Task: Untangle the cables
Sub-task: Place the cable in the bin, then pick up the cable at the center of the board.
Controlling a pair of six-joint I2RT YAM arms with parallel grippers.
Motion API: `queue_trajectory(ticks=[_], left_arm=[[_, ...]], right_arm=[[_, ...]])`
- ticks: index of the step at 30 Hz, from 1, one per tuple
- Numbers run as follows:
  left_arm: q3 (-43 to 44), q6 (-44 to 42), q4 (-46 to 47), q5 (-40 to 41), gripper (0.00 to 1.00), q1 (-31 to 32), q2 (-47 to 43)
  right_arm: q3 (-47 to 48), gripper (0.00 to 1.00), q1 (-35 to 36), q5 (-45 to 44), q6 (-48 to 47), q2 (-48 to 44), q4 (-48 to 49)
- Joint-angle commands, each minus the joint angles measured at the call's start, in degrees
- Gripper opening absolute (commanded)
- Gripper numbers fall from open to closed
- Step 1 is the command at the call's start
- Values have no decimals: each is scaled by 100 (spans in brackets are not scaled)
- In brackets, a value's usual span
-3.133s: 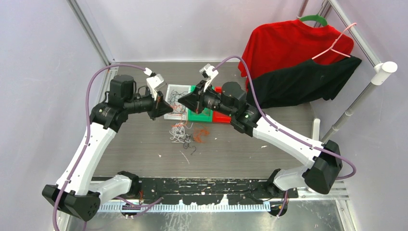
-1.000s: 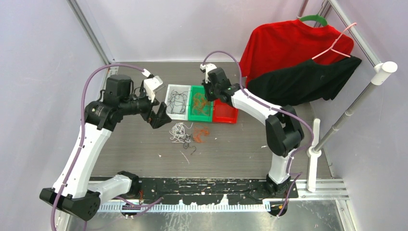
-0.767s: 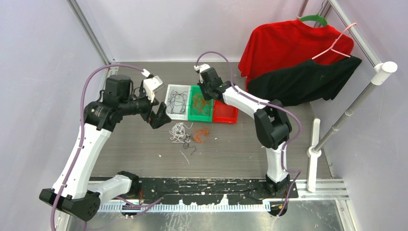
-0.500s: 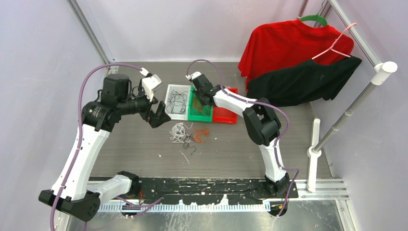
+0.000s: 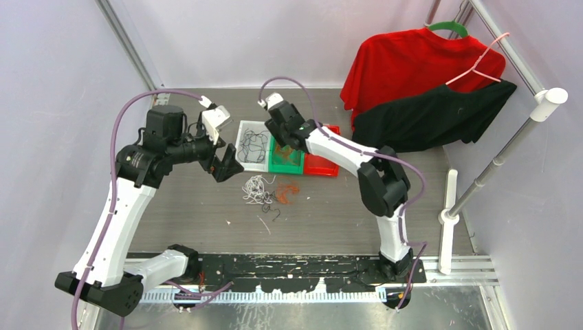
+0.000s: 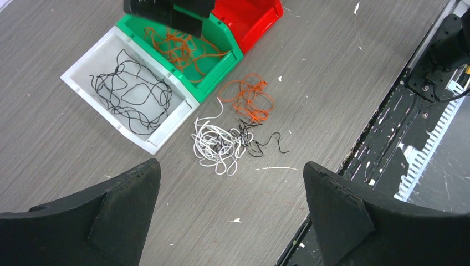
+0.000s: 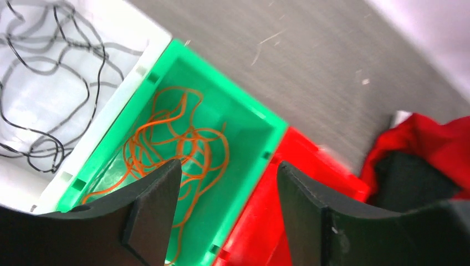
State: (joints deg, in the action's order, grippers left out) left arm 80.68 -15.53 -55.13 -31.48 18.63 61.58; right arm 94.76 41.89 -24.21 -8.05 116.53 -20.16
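Sorting a tangle by colour, one cord at a time.
From above, the mixed cables lie on the tabletop just in front of the bins. Left wrist: the left fingers stand wide apart and empty above the white knot; best pinch one loose end and lift slowly. Right wrist: the right fingers are parted, holding nothing, over the green bin.

Three bins touching in a row toward table far edge: white bin left, green bin middle, red bin right. Far right corner: red shirt, black shirt hung overlapping.
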Motion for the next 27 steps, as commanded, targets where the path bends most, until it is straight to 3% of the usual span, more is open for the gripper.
queue_trajectory(ticks=[1,3,4,5,8,9,14,22,27], left_arm=[[353,-127,-21,63,100,-23,-81],[392,-183,-47,117,100,-22,-63],[409,-207,-49,145,100,-30,-60],[415,-208,-30,174,100,-29,-54],[457,-31,11,430,99,-26,-12],[472,12,22,527,100,-34,4],[498,192,47,904,100,-42,46],[688,297,-208,1204,99,-70,207],[734,283,-369,1217,100,-77,266]], right_arm=[[7,73,-6,-439,28,-1018,319],[-136,86,23,-754,157,-1242,301],[-286,97,36,-869,267,-1394,344],[-522,100,36,-850,443,-1597,506],[-1422,100,19,-1318,1480,-2331,1315],[-1524,100,10,-1537,1792,-2529,1152],[-2491,100,-139,-122,2493,-3548,689],[-4145,70,501,752,3912,-3940,905],[-4550,66,522,1327,4471,-3383,1706]])
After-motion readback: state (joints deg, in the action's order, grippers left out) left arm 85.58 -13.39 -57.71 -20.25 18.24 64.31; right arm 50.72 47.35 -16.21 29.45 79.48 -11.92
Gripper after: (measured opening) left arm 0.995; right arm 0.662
